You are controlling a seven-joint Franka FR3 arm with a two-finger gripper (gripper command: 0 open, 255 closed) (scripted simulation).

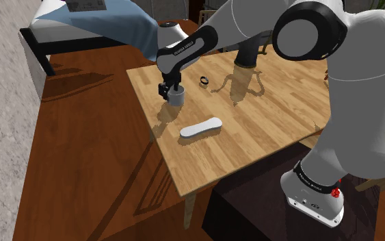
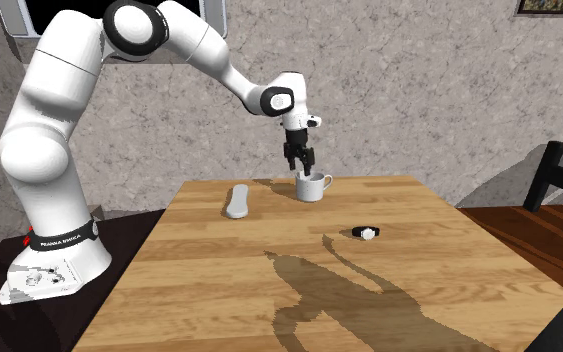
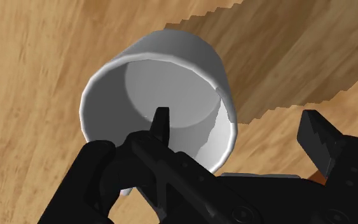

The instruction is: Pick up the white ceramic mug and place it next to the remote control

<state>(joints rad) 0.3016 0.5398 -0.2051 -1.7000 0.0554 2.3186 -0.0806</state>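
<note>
Gripper (image 3: 236,118) | spread apart, gripping nothing: one finger inside white mug (image 3: 171,83), one outside, straddling its wall, likely for a rim pinch | mug upright on wooden table (image 1: 266,130), near remote control (image 1: 201,128) but apart

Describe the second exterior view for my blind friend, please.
A white robot arm reaches over a wooden table, its open black fingers straddling the rim of a white mug standing upright. A white remote lies on the table to the mug's left in this view, apart from it, and a small black-and-white object lies nearer the camera.
</note>
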